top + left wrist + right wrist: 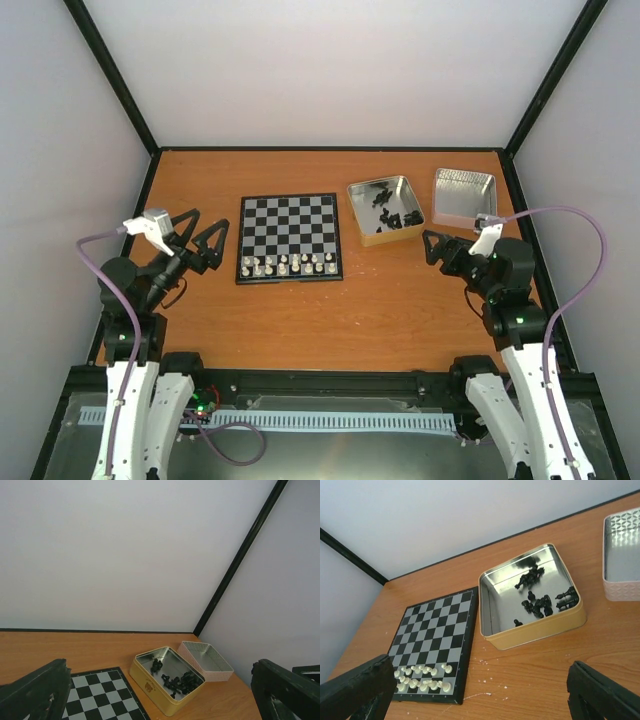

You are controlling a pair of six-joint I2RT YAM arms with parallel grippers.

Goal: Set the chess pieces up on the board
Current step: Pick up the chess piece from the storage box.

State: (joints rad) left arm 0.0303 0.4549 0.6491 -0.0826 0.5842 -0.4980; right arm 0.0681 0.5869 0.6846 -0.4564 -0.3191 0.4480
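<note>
My left gripper (208,243) and right gripper (441,250) hung spread open, empty; the black chess pieces (392,212) lay heaped in the gold tin (385,238) at the board's (290,220) 3 o'clock, presumably nearest my right arm.

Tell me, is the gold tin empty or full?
Not empty. The gold tin is open, and black chess pieces lie scattered on its shiny bottom.

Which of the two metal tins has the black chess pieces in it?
The gold-walled tin right beside the board holds the black pieces. The pale patterned tin, farther from the board, is empty.
</note>
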